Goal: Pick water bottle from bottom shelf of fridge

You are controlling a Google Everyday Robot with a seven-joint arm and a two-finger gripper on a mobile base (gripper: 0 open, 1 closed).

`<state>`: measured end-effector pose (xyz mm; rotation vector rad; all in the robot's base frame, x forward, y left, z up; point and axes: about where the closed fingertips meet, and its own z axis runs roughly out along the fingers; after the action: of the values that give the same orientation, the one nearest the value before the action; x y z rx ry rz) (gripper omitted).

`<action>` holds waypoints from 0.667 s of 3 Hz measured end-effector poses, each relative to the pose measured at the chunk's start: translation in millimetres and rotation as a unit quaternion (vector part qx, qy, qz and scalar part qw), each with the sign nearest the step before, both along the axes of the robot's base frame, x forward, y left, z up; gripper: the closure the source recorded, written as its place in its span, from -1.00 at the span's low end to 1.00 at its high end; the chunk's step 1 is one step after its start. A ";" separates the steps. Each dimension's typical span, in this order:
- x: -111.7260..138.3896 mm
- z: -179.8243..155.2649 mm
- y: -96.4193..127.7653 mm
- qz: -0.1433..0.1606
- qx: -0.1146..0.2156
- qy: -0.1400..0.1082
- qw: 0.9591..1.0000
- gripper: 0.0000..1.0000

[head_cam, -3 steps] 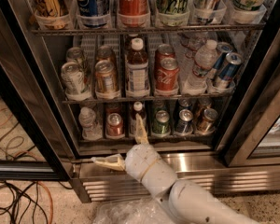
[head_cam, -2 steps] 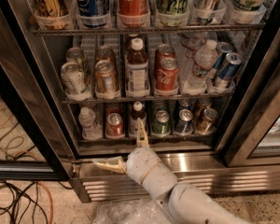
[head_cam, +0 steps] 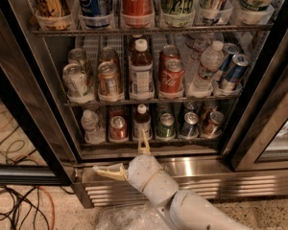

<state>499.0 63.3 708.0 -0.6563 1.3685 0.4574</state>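
The water bottle (head_cam: 91, 126) is small and clear with a pale cap. It stands at the far left of the bottom shelf (head_cam: 197, 139) of the fridge (head_cam: 53, 95). My gripper (head_cam: 125, 157) is open and empty. It is below the shelf's front edge, in front of the steel sill, to the right of and lower than the bottle. One finger (head_cam: 144, 143) points up in front of a dark-liquid bottle (head_cam: 142, 121). The other finger (head_cam: 108, 172) points left along the sill.
Several cans fill the rest of the bottom shelf. The middle shelf holds cans, a dark bottle (head_cam: 141, 73) and a taller clear bottle (head_cam: 207, 66). The black door edge (head_cam: 24, 99) stands open at left. Cables (head_cam: 19, 205) lie on the floor, with the louvred grille (head_cam: 245, 188) below.
The upward-pointing finger has dropped a little, from in front of the bottom-shelf drinks toward the shelf's front edge. The arm has barely shifted. The bottles and cans have not moved.
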 end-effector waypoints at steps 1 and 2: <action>-4.6 -21.2 12.1 -0.006 0.017 0.025 1.000 -1.00; -7.7 -39.5 24.9 -0.022 0.027 0.068 0.997 -1.00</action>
<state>491.3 88.2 668.5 -0.5573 1.4905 0.5085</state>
